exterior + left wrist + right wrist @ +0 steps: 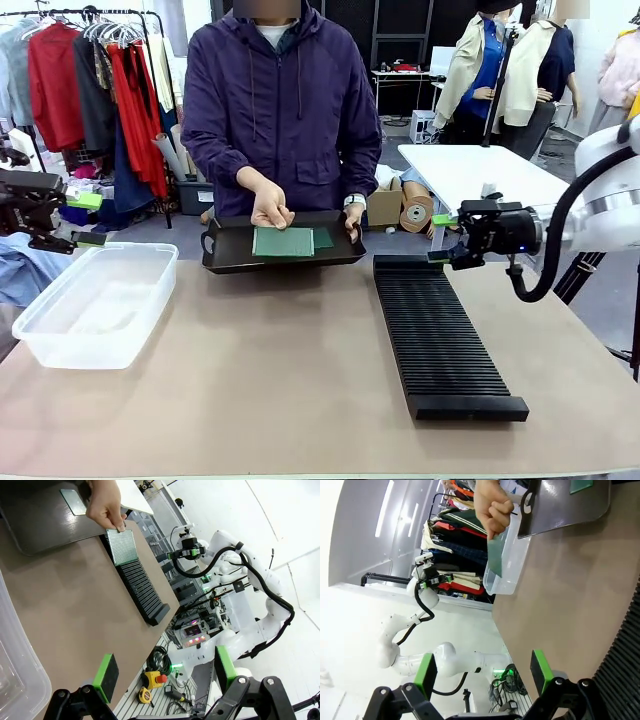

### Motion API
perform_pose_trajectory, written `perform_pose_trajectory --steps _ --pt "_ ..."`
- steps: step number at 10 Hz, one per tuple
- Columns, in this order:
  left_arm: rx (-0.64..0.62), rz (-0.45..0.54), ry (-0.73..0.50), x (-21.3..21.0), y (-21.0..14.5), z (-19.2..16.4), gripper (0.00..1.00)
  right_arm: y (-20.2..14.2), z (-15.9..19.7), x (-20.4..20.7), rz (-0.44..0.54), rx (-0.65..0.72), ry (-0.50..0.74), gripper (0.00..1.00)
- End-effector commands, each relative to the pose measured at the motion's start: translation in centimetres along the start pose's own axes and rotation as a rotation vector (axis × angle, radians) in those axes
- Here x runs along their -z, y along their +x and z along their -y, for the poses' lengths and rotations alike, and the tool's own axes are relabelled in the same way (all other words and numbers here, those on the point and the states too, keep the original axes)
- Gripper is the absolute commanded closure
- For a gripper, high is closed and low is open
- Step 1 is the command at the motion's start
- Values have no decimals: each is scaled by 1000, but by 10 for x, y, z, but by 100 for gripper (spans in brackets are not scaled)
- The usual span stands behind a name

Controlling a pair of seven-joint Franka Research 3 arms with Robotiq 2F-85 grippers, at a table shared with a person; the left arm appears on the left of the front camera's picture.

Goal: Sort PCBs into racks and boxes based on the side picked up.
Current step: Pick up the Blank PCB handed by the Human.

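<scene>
Tan table (250, 370) — clear plastic tub (70, 350) stood by the left edge. Black slotted rack (445, 335) lay right of middle, running from far edge toward near edge. Dark tray (230, 245) at mid far edge — contact with the tabletop unclear.
</scene>
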State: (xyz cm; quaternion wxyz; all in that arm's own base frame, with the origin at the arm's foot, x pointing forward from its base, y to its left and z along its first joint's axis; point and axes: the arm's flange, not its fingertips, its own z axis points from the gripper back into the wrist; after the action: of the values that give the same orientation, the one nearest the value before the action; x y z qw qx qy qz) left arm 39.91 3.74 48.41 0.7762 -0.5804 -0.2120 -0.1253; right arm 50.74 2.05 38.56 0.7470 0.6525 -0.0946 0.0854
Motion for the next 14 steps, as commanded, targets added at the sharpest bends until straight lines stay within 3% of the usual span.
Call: perform_pose_trajectory --steps 1,10,14 --pt "-10 4 -11 -1 0 2 0 14 10 18 19 -34 6 0" --pt "-10 4 -11 -1 0 2 0 45 77 101 2 -121 66 0" --pt "-10 4 -11 -1 0 2 0 48 90 127 14 -120 77 0"
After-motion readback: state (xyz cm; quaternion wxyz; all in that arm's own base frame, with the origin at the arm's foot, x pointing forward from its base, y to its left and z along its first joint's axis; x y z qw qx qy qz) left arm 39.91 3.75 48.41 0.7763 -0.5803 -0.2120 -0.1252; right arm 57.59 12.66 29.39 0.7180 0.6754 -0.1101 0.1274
